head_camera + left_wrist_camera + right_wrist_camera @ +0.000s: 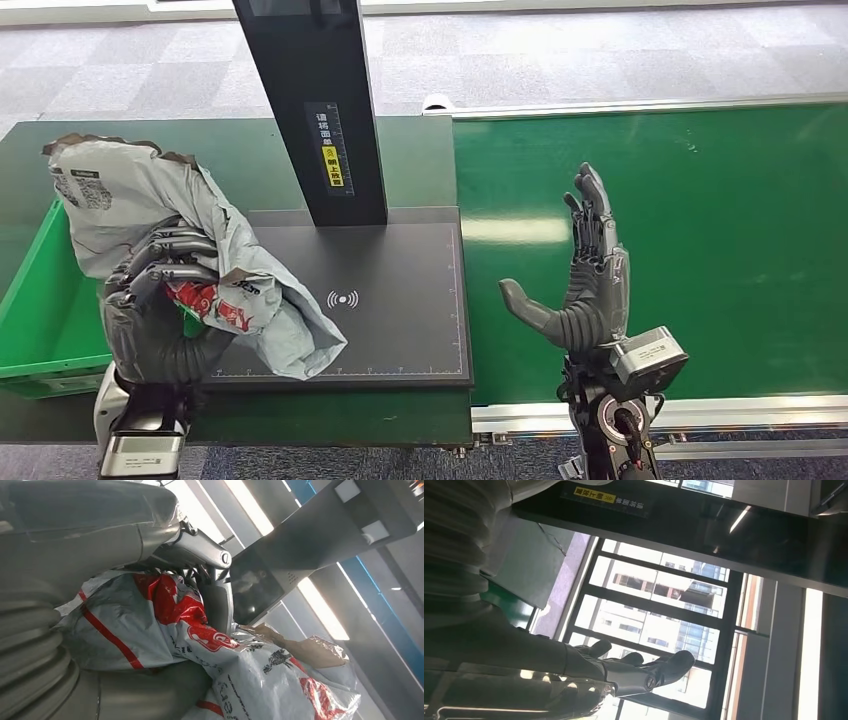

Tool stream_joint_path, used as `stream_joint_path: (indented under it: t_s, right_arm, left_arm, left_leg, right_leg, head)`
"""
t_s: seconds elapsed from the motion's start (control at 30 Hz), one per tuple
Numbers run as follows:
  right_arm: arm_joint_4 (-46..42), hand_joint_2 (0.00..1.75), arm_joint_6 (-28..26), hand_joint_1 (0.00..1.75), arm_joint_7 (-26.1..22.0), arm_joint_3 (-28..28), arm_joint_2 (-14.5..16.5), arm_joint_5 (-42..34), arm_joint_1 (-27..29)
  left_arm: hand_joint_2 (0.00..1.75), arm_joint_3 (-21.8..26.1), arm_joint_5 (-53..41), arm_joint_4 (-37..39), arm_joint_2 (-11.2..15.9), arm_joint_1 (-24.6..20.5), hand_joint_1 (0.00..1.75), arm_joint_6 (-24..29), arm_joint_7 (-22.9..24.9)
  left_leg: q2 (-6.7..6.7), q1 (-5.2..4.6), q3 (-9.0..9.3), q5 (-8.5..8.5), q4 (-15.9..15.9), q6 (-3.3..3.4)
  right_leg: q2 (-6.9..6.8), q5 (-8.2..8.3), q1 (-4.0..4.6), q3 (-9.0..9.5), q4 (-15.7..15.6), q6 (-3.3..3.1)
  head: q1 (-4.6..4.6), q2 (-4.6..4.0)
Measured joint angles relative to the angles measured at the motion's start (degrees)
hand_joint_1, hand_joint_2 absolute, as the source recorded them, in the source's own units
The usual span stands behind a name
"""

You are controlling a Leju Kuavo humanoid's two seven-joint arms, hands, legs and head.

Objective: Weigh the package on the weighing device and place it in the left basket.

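The left hand (160,290) has its fingers wrapped round the package (150,215), a crumpled grey mailer with red print, and grips it firmly; the left wrist view shows the thumb and fingers (200,555) pressed into the plastic. The bag stands up out of the grip at the left edge of the scale (400,300), its lower corner drooping in the air above the black plate, so its weight rests in the hand. Just to the left sits the green basket (40,290), its near rim beside the wrist. The scale's black post (315,100) rises at the far side of the plate. Over on the right, the right hand (585,275) is raised above the green belt (720,230), fingers spread and empty, well apart from the action.

Judging by this, the weighing step is at hand or closing. If the package is weighed, the next move calls for carrying it left over the basket rim, then letting go; the loose, floppy bag may snag on that rim.
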Motion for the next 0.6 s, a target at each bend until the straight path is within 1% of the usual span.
stream_joint_path:
  t_s: [0.1, 0.2, 0.23, 0.27, 0.3, 0.37, 0.43, 0.5, 0.6]
  right_arm:
    - [0.0, 1.75, 0.0, 0.0, 0.0, -0.1, 0.0, 0.1, 0.0]
    - [0.0, 1.75, 0.0, 0.0, -0.1, -0.3, 0.0, 0.3, 0.0]
    - [-0.1, 1.75, 0.0, 0.0, -0.2, -0.3, 0.0, 0.4, 0.1]
    - [-0.1, 1.75, 0.0, 0.0, -0.3, -0.4, 0.0, 0.4, 0.0]
    - [-0.2, 1.75, 0.1, 0.0, -0.4, -0.3, 0.0, 0.5, 0.0]
    - [-0.2, 1.75, 0.1, 0.0, -0.5, 0.2, 0.0, 0.4, -0.6]
    - [0.0, 1.75, 0.2, 0.0, -0.5, 1.3, 0.1, 0.1, -1.4]
    - [0.3, 1.75, 0.2, 0.0, -0.5, 2.5, 0.1, -0.4, -2.4]
    - [1.0, 1.75, 0.2, 0.0, -0.4, 4.4, 0.3, -1.0, -3.9]
  left_arm:
    - [1.75, 0.1, -0.1, -0.4, 0.1, 0.1, 1.75, 0.6, 0.0]
    - [1.75, 0.7, -0.5, -0.7, 0.1, -0.2, 1.75, 4.5, 0.4]
    - [1.75, 1.2, -1.2, -0.5, 0.1, -0.8, 1.75, 6.2, 1.7]
    - [1.75, 2.1, -2.7, 0.5, 0.2, -2.3, 1.75, 7.7, 4.3]
    - [1.75, 3.3, -4.7, 2.7, 0.5, -4.8, 1.75, 8.7, 7.8]
    - [1.75, 6.4, -9.8, 11.2, 1.7, -12.0, 1.75, 9.8, 14.5]
    - [1.75, 9.4, -14.9, 23.6, 3.4, -20.1, 1.75, 11.0, 17.9]
    - [1.75, 11.3, -20.2, 36.8, 5.2, -27.6, 1.75, 12.5, 20.7]
    - [1.75, 12.1, -26.3, 53.0, 7.3, -35.8, 1.75, 13.7, 26.4]
  left_leg:
    - [0.0, 0.0, 0.0, 0.0, 0.0, 0.0]
    - [0.0, 0.0, 0.0, 0.0, 0.0, 0.0]
    - [-0.01, 0.0, 0.0, 0.0, 0.0, 0.0]
    - [-0.08, 0.0, -0.01, 0.02, 0.0, 0.0]
    - [-0.18, 0.0, -0.02, 0.05, 0.0, 0.0]
    - [-0.28, 0.02, -0.02, 0.16, 0.0, -0.06]
    - [-0.1, 0.08, -0.02, 0.3, 0.0, -0.16]
    - [0.19, 0.14, -0.03, 0.4, 0.0, -0.2]
    - [0.52, 0.16, -0.03, 0.45, 0.0, -0.23]
  right_leg:
    - [0.0, 0.0, 0.0, -0.01, 0.0, 0.0]
    - [0.01, 0.0, 0.0, -0.04, 0.0, 0.0]
    - [0.0, 0.0, 0.0, -0.06, 0.0, 0.0]
    - [-0.04, 0.0, 0.0, -0.06, 0.0, 0.0]
    - [-0.1, 0.0, 0.01, -0.04, 0.0, 0.0]
    - [-0.19, 0.09, 0.03, 0.01, 0.0, -0.11]
    - [-0.09, 0.29, 0.09, -0.03, 0.0, -0.28]
    - [0.14, 0.46, 0.15, -0.09, 0.0, -0.38]
    - [0.5, 0.58, 0.16, -0.2, 0.1, -0.42]
  head:
    - [0.0, 0.0]
    - [0.01, 0.0]
    - [-0.01, 0.0]
    - [0.01, 0.0]
    - [0.02, 0.0]
    - [0.02, 0.0]
    - [0.01, 0.0]
    - [0.01, 0.0]
    - [0.0, 0.0]
